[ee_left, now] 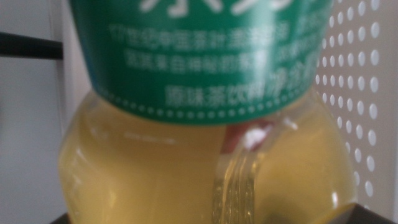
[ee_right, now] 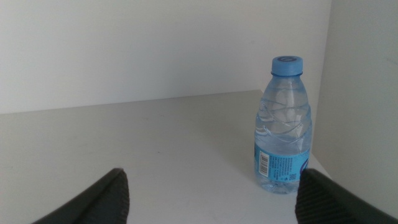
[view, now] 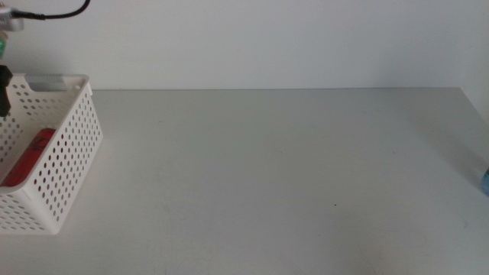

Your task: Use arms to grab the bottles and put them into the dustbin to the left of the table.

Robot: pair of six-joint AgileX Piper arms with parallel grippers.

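My left gripper [view: 4,92] is at the far left edge of the middle view, above the white perforated dustbin [view: 72,145]. It is shut on the yellowish tea bottle [ee_left: 205,155] with a green label, which fills the left wrist view; only a green sliver of the bottle [view: 2,47] shows in the middle view. A red can [view: 29,156] lies inside the dustbin. My right gripper [ee_right: 211,202] is open and empty, well above the table [view: 275,168]. The blue-capped water bottle [ee_right: 283,127] stands upright just beyond it, toward one jaw. A bit of the water bottle [view: 484,182] shows at the right edge.
The dustbin's holed wall [ee_left: 360,74] is close beside the tea bottle. A white wall runs behind the table's far edge. A black cable [view: 53,14] hangs at the top left.
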